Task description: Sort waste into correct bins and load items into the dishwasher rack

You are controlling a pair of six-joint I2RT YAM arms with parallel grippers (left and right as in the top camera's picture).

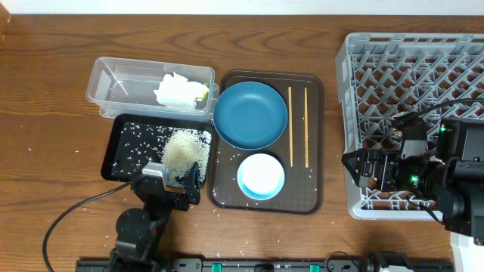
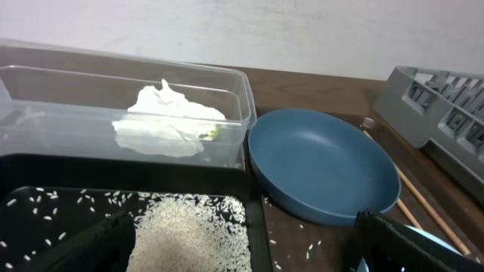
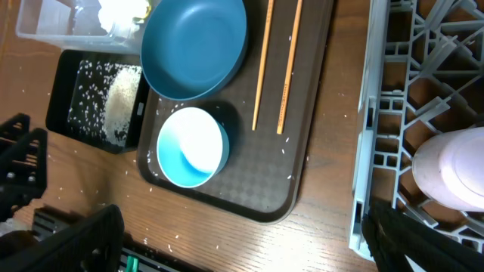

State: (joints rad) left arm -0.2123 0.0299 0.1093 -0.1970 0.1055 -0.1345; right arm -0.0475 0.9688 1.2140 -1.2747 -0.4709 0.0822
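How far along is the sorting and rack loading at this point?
Done: tissue and wrapper sit in the clear tub, rice is heaped in the black tray, pink cup in the rack. In hand: nothing; left gripper and right gripper are open. Left: blue plate, bowl, chopsticks on the brown tray, plus stray rice. White cup not seen.

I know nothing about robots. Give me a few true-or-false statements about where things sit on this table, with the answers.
1. The two thin wooden chopsticks lie on the brown serving tray, right of the dark blue round plate. True.
2. The crumpled white tissue lies in the shallow black tray. False: it is in the clear plastic tub; the black tray holds white rice.
3. The white bowl with a light blue rim stands in the light-grey lattice rack. False: it sits on the brown tray.
4. A small pale pink cup is in the rack. True.
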